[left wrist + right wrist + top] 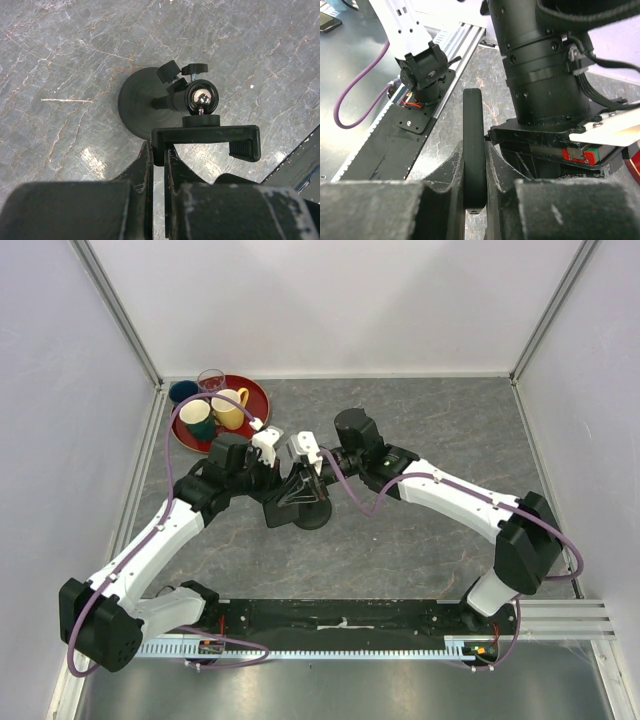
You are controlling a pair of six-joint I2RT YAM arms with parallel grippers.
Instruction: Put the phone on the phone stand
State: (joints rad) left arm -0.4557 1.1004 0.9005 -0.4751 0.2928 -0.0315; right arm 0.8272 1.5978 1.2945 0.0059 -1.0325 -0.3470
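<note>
Black, thin phone [472, 115] — edge-on at the centre of the right-wrist view, clamped between the fingers of the right gripper [474, 170]. Next item, phone stand [145, 102]: disc base on the grey marbled table [60, 60], mid-frame in the left-wrist view, its clamp bracket [205, 136] pinched at the left end by the left gripper [159, 155]. Step, as judged: seat phone in bracket — steady the stand, square the phone's edge to the slot, lower gently. Both arms reach inward, wrists meeting at centre of the top view.
</note>
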